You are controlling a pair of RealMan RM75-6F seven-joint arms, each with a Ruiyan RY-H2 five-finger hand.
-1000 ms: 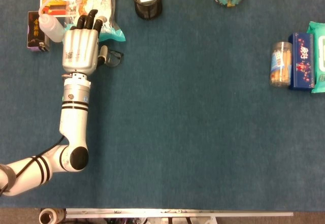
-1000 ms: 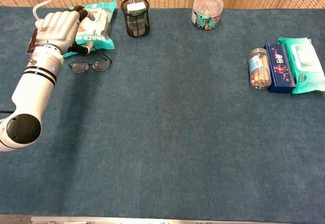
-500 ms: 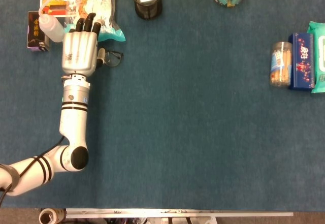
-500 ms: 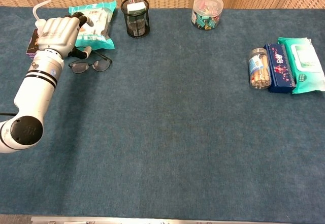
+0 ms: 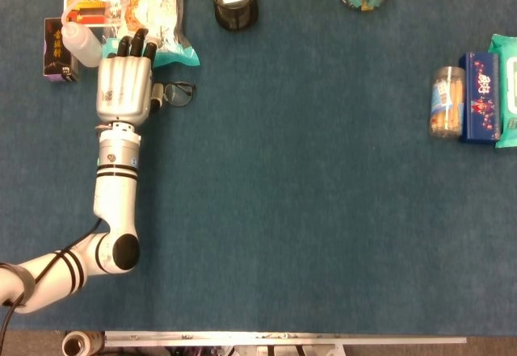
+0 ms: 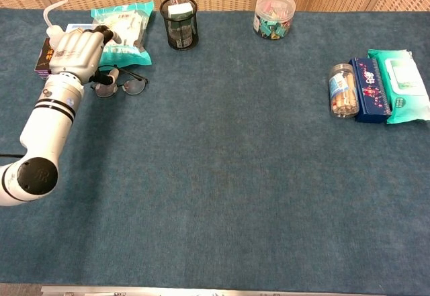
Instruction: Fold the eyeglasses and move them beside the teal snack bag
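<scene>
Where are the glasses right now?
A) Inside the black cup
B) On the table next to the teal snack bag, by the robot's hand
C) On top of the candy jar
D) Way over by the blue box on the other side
B: the eyeglasses lie on the table just below the teal snack bag, with the left hand right over their left end.

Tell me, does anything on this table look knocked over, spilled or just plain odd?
Nothing stands out. The eyeglasses lie flat beside the teal snack bag, partly under the left hand. The pen cup and jar stand upright, and nothing has spilled.
</scene>
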